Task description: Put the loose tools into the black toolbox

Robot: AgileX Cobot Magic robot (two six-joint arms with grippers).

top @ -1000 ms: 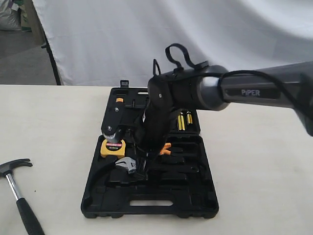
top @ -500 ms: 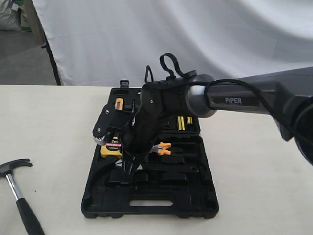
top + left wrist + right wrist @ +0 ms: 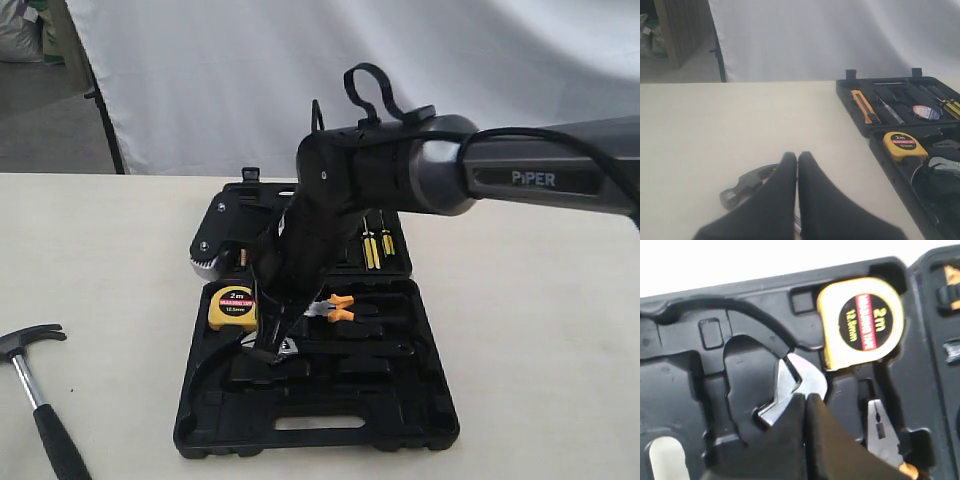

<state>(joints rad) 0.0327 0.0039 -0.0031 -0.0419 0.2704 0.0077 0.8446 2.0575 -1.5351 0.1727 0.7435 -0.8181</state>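
Note:
The black toolbox lies open in the middle of the table. My right gripper reaches down into its near half, shut, with nothing between its fingers. In the right wrist view the tips sit right at the silver head of the adjustable wrench, which lies in the case. The claw hammer lies on the table left of the case. My left gripper hovers shut well above the table, pointing nearly level toward the hammer. A small round tape roll rests in the far half.
A yellow tape measure and orange-handled pliers sit in the case beside the right gripper, with yellow-striped screwdrivers behind. An orange utility knife lies in the far half. A white backdrop hangs behind the table.
The right wrist has lifted and turned, uncovering the yellow tape measure. The fingertips have stayed low at the wrench head. The case has shifted slightly. The hammer has not moved.

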